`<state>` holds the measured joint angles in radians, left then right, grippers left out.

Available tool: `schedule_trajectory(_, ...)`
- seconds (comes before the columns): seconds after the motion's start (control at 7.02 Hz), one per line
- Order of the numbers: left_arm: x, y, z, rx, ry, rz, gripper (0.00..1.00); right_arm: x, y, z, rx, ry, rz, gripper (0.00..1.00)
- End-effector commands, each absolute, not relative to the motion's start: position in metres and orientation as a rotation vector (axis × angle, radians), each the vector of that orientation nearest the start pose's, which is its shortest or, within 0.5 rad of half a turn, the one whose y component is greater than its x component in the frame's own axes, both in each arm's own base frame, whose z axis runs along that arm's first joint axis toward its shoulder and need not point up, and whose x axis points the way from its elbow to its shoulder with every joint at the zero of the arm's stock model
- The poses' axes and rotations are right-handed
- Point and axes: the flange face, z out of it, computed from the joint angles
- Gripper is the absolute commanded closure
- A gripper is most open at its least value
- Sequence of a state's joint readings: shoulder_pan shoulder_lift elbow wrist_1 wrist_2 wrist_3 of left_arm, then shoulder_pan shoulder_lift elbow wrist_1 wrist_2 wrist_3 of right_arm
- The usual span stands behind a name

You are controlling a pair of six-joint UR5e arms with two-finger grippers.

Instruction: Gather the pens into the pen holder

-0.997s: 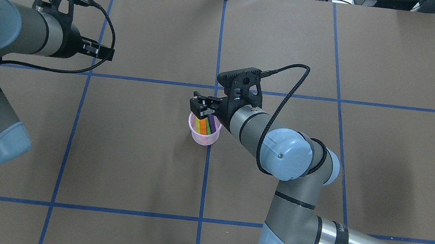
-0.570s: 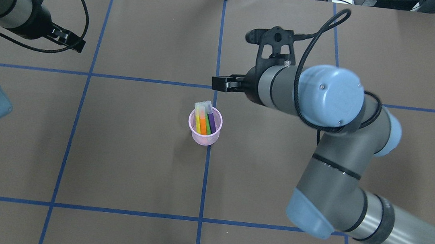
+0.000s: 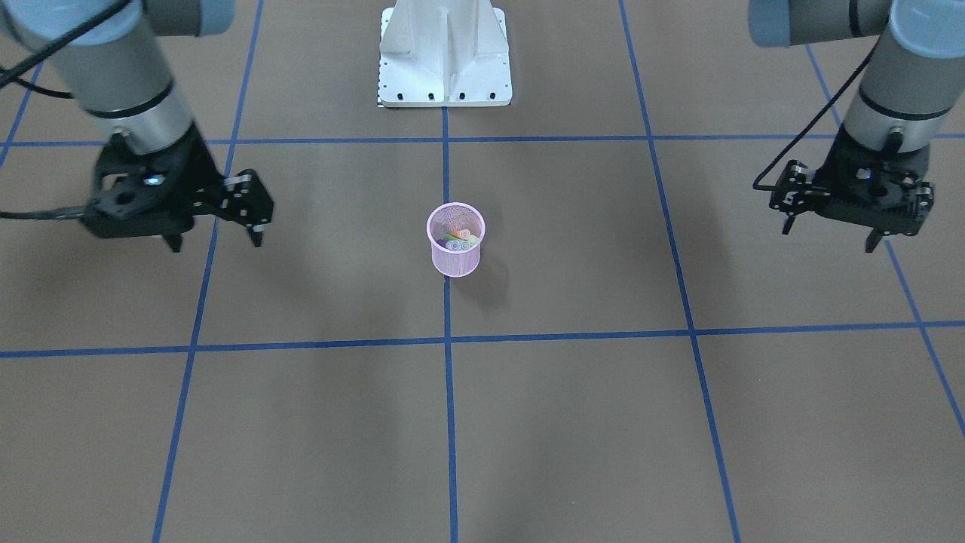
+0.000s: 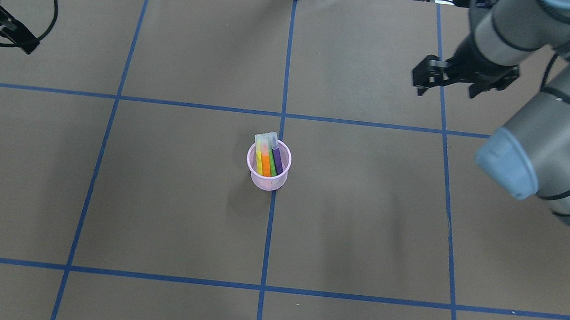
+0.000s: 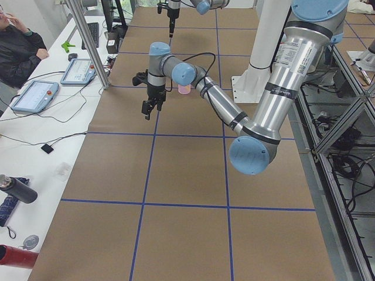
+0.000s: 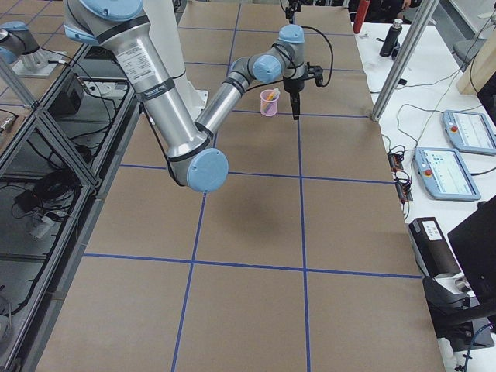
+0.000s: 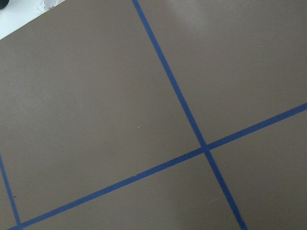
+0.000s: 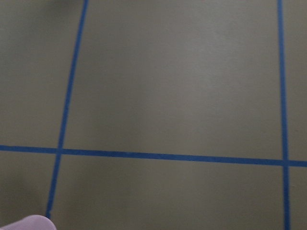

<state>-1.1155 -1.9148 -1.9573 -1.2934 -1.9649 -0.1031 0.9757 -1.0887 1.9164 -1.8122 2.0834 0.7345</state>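
The small pink wire-mesh pen holder (image 4: 266,183) stands upright at the centre of the table, and the yellow, orange, green and purple pens (image 4: 266,160) lean together inside it with pale caps above the rim, so collecting looks complete. Fittingly, the right end effector (image 3: 217,241) and left end effector (image 3: 829,237) hang well apart from it, jaws spread, empty. Blue tape lines (image 4: 286,75) grid the brown paper-covered table (image 4: 154,194); beyond is a side table with control tablets (image 5: 35,96) and a seated person (image 5: 17,47)
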Motion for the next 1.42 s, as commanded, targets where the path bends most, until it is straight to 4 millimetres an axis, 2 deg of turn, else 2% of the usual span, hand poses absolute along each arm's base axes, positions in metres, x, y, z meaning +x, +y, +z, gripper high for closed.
schedule_trajectory(0.0,0.098,-0.552,0.369,0.292,0.546,0.430,0.00,-0.187,-0.559,0.359,0.050,-0.727,-0.059,0.00)
schedule_trajectory(0.14,0.099,-0.552,0.370,0.288,0.559,0.410,0.00,-0.165,-0.569,0.358,0.093,-0.688,-0.025,0.00)
schedule_trajectory(0.28,0.095,-0.549,0.373,0.327,0.562,0.421,0.00,-0.156,-0.560,0.394,0.049,-0.658,-0.006,0.00)
schedule_trajectory(0.43,0.083,-0.547,0.404,0.329,0.560,0.398,0.00,-0.146,-0.558,0.436,-0.013,-0.628,0.020,0.00)
schedule_trajectory(0.57,0.082,-0.555,0.421,0.330,0.566,0.387,0.00,-0.145,-0.562,0.440,-0.021,-0.627,0.024,0.00)
schedule_trajectory(0.71,0.082,-0.557,0.430,0.315,0.562,0.389,0.00,-0.134,-0.563,0.448,-0.029,-0.625,0.032,0.00)
schedule_trajectory(0.85,0.085,-0.563,0.457,0.261,0.552,0.379,0.00,-0.112,-0.564,0.454,-0.020,-0.635,0.033,0.00)
schedule_trajectory(1.0,0.076,-0.568,0.476,0.230,0.545,0.353,0.00,-0.071,-0.560,0.475,-0.042,-0.694,0.049,0.00)
schedule_trajectory(1.14,0.034,-0.560,0.510,0.194,0.534,0.297,0.00,-0.034,-0.561,0.506,-0.070,-0.751,0.053,0.00)
schedule_trajectory(1.28,0.002,-0.557,0.524,0.205,0.616,0.341,0.00,-0.006,-0.555,0.529,-0.057,-0.768,0.016,0.00)
